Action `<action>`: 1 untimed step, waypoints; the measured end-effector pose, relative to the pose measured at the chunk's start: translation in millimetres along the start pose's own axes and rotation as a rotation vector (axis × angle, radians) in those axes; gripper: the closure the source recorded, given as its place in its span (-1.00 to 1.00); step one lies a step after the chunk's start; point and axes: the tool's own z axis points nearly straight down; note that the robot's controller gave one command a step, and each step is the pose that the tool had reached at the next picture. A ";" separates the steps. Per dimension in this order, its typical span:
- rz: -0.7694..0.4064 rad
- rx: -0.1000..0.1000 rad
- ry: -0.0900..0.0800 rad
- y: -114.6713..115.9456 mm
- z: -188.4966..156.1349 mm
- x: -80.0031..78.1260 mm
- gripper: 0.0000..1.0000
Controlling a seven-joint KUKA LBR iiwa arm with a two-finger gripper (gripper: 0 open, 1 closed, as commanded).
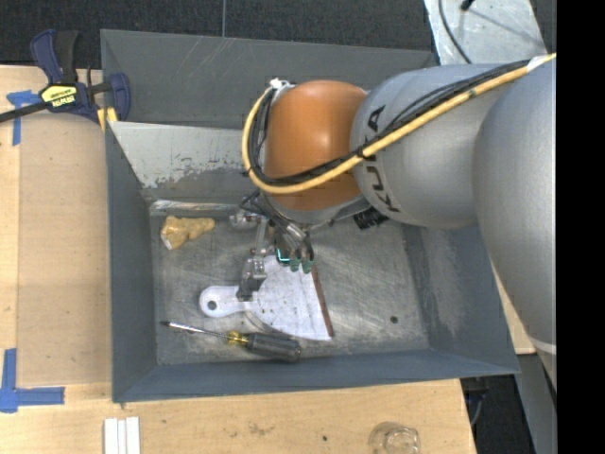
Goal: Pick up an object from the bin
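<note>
My gripper (255, 270) hangs below the arm's wrist over the middle of the bin floor. Its lower end stands just above the right end of a flat white plastic piece with a round hole (217, 302). Right of that lies a white speckled card with a brown edge (295, 307). A screwdriver with a black and yellow handle (248, 340) lies along the front wall, its thin shaft pointing left. Nothing shows in the gripper.
A tan lumpy thing (185, 229) lies at the left of the bin. A clear plastic strip (194, 205) runs along the back wall. The arm and its orange cover hang over the bin's back right part.
</note>
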 end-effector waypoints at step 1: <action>0.003 -0.001 -0.007 -0.4 -3.9 -2.1 -1.00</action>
